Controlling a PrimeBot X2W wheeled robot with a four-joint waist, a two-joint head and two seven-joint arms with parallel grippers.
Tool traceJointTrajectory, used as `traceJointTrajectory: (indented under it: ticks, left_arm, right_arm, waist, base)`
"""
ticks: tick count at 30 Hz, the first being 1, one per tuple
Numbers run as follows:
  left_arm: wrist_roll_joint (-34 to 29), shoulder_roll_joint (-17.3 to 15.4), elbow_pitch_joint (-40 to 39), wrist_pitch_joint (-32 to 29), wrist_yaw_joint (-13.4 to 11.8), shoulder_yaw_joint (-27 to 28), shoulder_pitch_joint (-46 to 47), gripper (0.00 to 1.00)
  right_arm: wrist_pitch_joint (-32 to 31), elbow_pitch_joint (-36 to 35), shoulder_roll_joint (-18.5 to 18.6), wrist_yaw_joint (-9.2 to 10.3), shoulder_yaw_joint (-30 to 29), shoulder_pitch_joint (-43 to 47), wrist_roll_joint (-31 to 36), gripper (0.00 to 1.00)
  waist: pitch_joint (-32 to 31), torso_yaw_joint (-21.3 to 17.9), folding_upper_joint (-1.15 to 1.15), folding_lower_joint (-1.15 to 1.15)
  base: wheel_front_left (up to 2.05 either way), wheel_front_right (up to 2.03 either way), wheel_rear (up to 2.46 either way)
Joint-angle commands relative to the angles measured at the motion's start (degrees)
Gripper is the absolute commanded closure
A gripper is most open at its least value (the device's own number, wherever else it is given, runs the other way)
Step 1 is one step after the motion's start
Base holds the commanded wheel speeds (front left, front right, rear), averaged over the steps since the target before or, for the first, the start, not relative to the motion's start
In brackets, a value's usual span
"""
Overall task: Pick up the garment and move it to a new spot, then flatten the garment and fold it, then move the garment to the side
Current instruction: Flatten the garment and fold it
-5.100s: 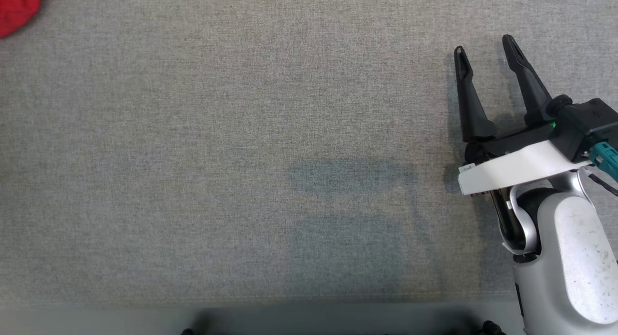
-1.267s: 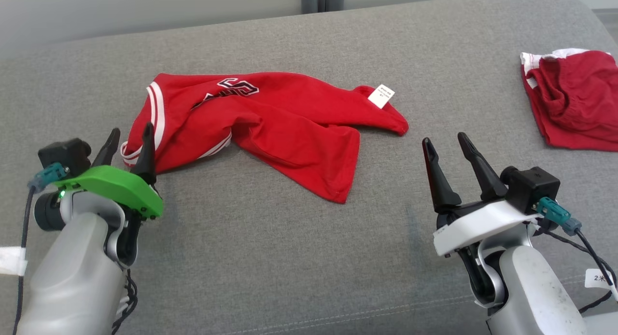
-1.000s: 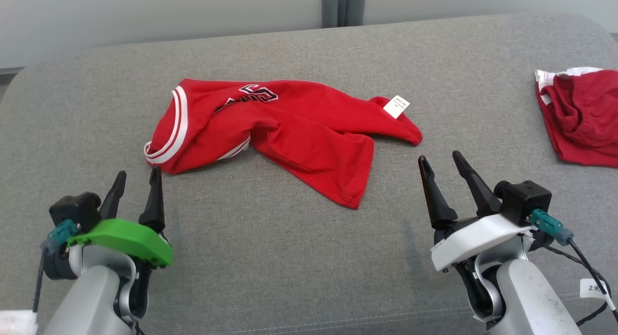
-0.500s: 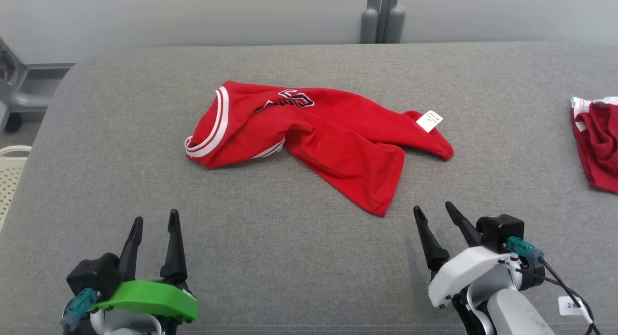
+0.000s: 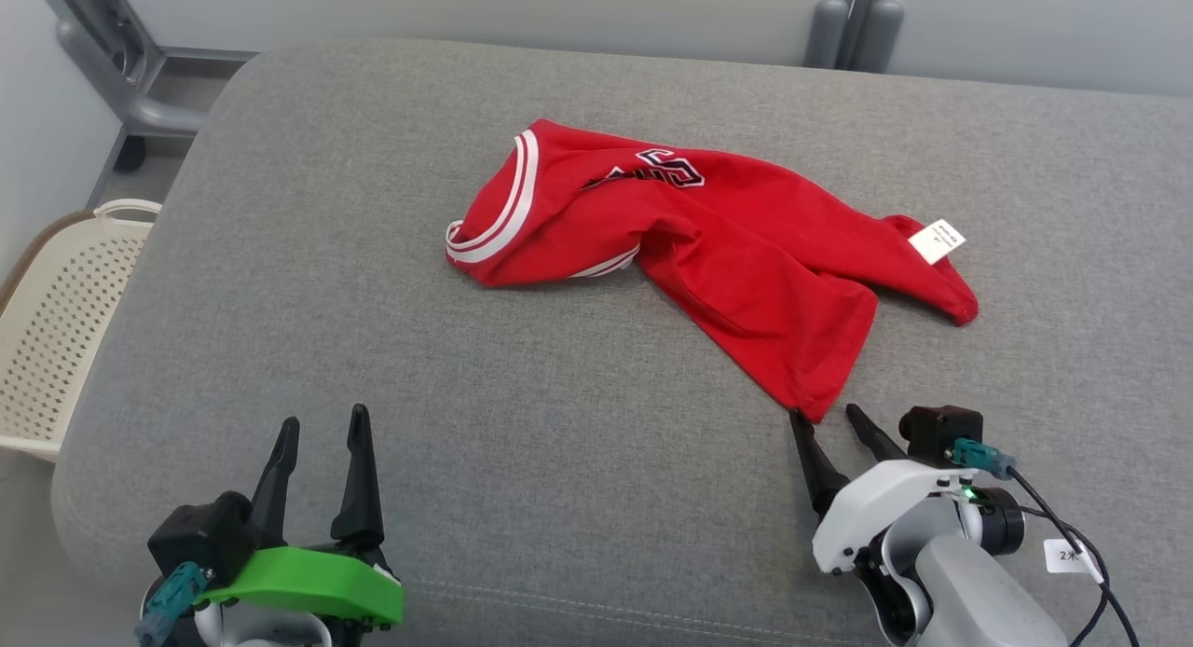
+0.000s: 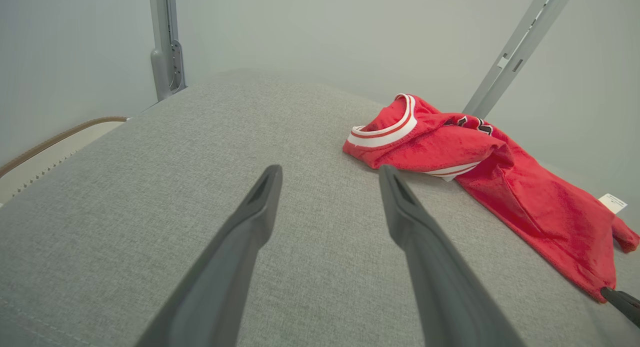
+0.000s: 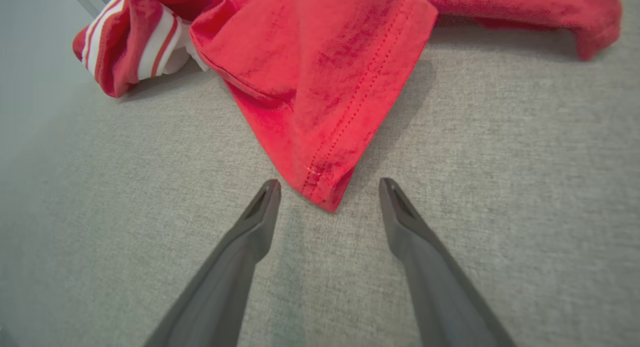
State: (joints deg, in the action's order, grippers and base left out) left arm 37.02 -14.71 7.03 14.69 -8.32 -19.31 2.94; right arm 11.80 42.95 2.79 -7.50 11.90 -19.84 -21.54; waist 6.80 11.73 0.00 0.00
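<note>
The garment (image 5: 708,246) is a crumpled red jersey with white-striped trim and a white tag, lying on the grey cushion (image 5: 373,349). My right gripper (image 5: 825,414) is open just below the garment's nearest hem corner. In the right wrist view that corner (image 7: 325,187) sits between the spread tips of the right gripper (image 7: 327,187), which grips nothing. My left gripper (image 5: 322,423) stands open at the lower left, well away from the garment. The left wrist view has the garment (image 6: 480,172) ahead and to the right of the open left gripper (image 6: 330,169).
A cream perforated basket (image 5: 56,321) stands beside the cushion's left edge. Grey metal posts (image 5: 853,18) rise behind the cushion against a pale wall. A cable with a small white label (image 5: 1067,556) trails from my right wrist.
The head view has swung left, so the second red garment at the right has left the picture and more of the basket has come in. My right gripper now sits at the garment's near corner.
</note>
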Motion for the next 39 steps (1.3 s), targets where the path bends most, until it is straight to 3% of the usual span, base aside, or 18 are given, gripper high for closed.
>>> traceJointTrajectory:
  ticks: [1, 9, 10, 12, 14, 16, 23, 31, 39]
  left_arm:
    - [-0.27, 0.15, -0.23, 0.03, -0.17, 0.07, -0.18, 0.00]
    - [-0.04, 0.23, -0.23, 0.11, -0.32, 0.04, -0.33, 0.00]
    - [-0.01, 0.22, -0.23, 0.13, -0.33, 0.10, -0.34, 0.00]
    - [0.01, 0.23, -0.30, 0.16, -0.41, 0.20, -0.28, 0.00]
    - [0.00, 0.24, -0.38, 0.19, -0.44, 0.28, -0.07, 0.00]
    - [0.02, 0.21, -0.44, 0.22, -0.42, 0.42, 0.20, 0.00]
    - [-0.14, 0.44, -0.25, 0.32, -0.42, 0.69, 0.30, 0.00]
    - [-0.14, 1.24, 0.49, 0.43, 0.14, 0.12, 0.00, 0.00]
    - [-0.38, 1.63, 0.94, 0.49, 0.52, -0.05, 0.47, 0.00]
  right_arm:
    - [0.75, 0.79, 0.23, 0.02, 0.34, -0.95, -1.21, 0.00]
    - [2.90, 8.41, 0.25, 0.02, 1.93, -5.03, -4.17, 0.00]
    - [3.09, 9.01, 0.25, 0.02, 1.96, -5.55, -4.54, 0.11]
    - [3.16, 10.30, 0.24, 0.03, 2.02, -6.58, -4.45, 0.52]
    - [3.25, 11.17, 0.21, 0.03, 2.01, -7.55, -4.19, 0.70]
    - [3.30, 10.81, 0.21, 0.03, 1.43, -8.45, -3.52, 1.00]
    - [3.35, 7.09, 0.79, 0.03, -0.56, -8.98, 2.47, 1.00]
    - [3.36, 0.60, 6.16, 0.03, -3.41, -6.88, 10.80, 1.00]
    - [3.36, -1.24, 10.27, 0.05, -5.54, -3.23, 13.85, 1.00]
  waist:
    - [0.87, 1.56, 0.00, 0.00]
    - [1.59, 2.58, 0.00, 0.00]
    - [1.69, 2.55, 0.00, 0.00]
    - [1.96, 2.42, 0.00, 0.00]
    - [2.26, 2.22, 0.00, 0.00]
    - [2.51, 1.90, 0.00, 0.00]
    - [2.63, -0.53, 0.00, 0.00]
    - [2.03, -4.26, 0.00, 0.00]
    - [2.45, -6.83, 0.00, 0.00]
  base:
    - [0.00, 0.00, 0.00]
    - [0.00, 0.00, 0.00]
    - [0.00, 0.00, 0.00]
    - [0.00, 0.00, 0.00]
    - [0.00, 0.00, 0.00]
    - [0.00, 0.00, 0.00]
    - [0.00, 0.00, 0.00]
    - [0.00, 0.00, 0.00]
    - [0.00, 0.00, 0.00]
